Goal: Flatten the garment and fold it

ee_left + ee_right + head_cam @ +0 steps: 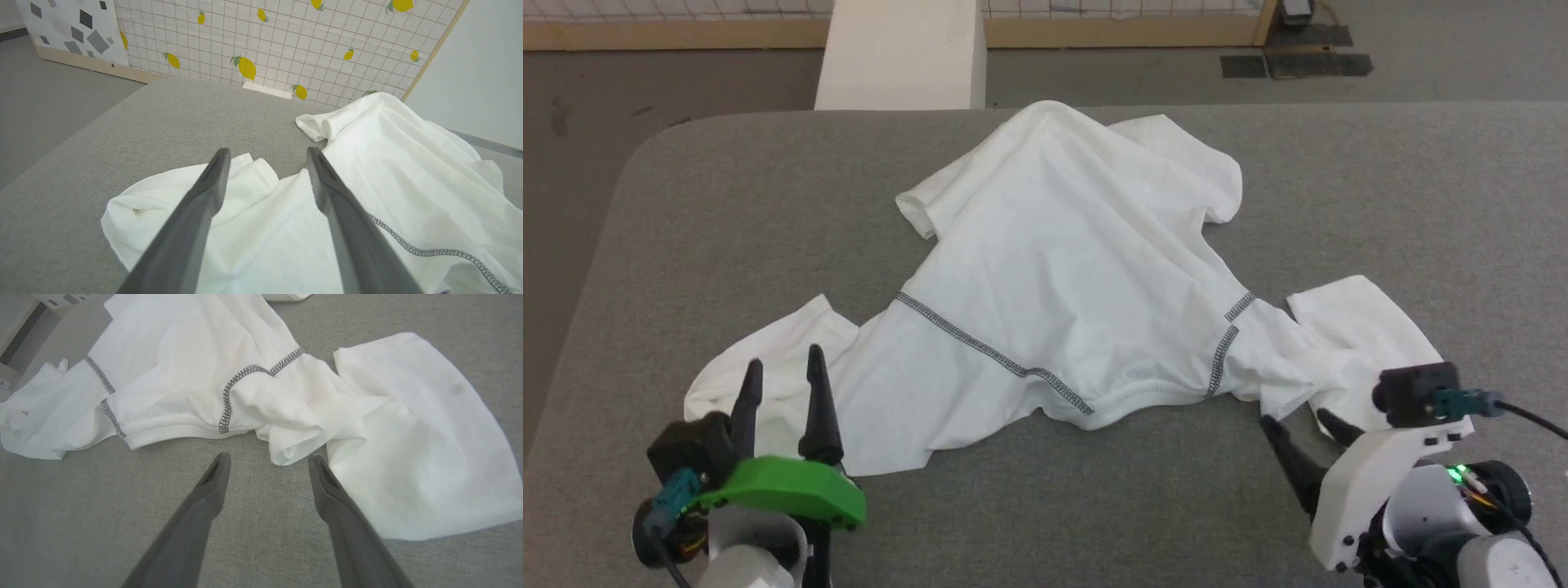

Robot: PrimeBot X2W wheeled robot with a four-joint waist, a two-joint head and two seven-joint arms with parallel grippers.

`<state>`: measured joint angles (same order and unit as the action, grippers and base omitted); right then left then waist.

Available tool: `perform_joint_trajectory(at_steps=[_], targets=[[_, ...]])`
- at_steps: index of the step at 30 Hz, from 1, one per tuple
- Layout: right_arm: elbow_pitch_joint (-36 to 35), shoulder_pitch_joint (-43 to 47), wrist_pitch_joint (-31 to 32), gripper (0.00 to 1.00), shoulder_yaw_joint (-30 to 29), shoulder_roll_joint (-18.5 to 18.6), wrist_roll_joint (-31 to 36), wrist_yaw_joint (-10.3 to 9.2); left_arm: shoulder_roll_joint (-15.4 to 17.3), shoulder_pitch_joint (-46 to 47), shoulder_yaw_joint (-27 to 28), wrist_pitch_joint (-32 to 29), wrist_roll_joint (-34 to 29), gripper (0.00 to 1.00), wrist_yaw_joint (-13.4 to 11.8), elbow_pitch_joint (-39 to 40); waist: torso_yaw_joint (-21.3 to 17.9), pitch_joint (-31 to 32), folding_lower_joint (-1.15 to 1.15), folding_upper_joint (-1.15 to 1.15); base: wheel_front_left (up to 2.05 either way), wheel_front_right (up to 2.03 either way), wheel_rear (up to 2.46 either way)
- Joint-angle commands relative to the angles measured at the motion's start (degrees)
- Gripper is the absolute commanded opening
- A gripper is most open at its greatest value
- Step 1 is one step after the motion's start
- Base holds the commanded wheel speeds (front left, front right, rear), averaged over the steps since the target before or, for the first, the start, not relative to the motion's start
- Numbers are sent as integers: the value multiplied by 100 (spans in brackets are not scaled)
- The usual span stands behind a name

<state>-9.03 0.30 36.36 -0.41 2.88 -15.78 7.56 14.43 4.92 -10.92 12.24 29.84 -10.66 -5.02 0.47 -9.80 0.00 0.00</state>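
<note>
One garment (1062, 269), crumpled and not yet folded, lies mid-way across the grey surface (1380, 204). Left gripper (784, 357), fingers apart, is over its near-left end. Right gripper (1296, 416), fingers apart and empty, is just near of its rumpled right end; both seem stationed to draw the cloth flat.

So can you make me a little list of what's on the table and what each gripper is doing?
garment: white T-shirt, rumpled, not yet folded
table: grey, fabric-covered, under the garment
left gripper: open, over the garment's near left part, holding nothing
right gripper: open, by the garment's near right edge, holding nothing
beyond the table: white box
</note>
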Motion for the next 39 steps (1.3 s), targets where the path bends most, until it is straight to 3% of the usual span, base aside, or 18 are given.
perform_joint_trajectory(at_steps=[1,7,17,18,19,20,29,36,39], targets=[[133,-25,73,100,70,-1,130,-8,-49,-132,3,50,1,100,-64,83,199,178,0,0,0,0,0],[834,-407,281,100,174,-1,607,-8,-109,-384,-81,23,5,100,-129,329,325,154,0,0,0,0,0],[1868,-912,-122,100,50,-1,921,-8,-86,-346,-308,-122,-45,100,-79,483,444,80,0,0,0,0,0],[1910,-932,-157,36,48,-1,927,-8,-91,-352,-326,-132,-42,100,-76,490,438,71,0,0,0,0,0],[1950,-951,-196,8,48,-1,932,-8,-95,-361,-340,-144,-38,100,-78,494,428,66,0,0,0,0,0],[1973,-968,-240,0,40,-1,958,-8,-97,-367,-350,-153,-37,100,-82,497,418,59,0,0,0,0,0],[2099,-1111,-562,0,76,-1,897,-8,-58,-259,-622,-590,-4,100,18,530,288,-6,0,0,0,0,0],[1922,-1098,-521,0,125,-1,734,-8,187,237,-1666,-2535,-21,100,529,434,253,-57,0,0,0,0,0],[1857,-1091,-508,0,174,-1,677,-8,319,566,-1833,-3189,-237,100,394,154,197,-92,0,0,0,0,0]])
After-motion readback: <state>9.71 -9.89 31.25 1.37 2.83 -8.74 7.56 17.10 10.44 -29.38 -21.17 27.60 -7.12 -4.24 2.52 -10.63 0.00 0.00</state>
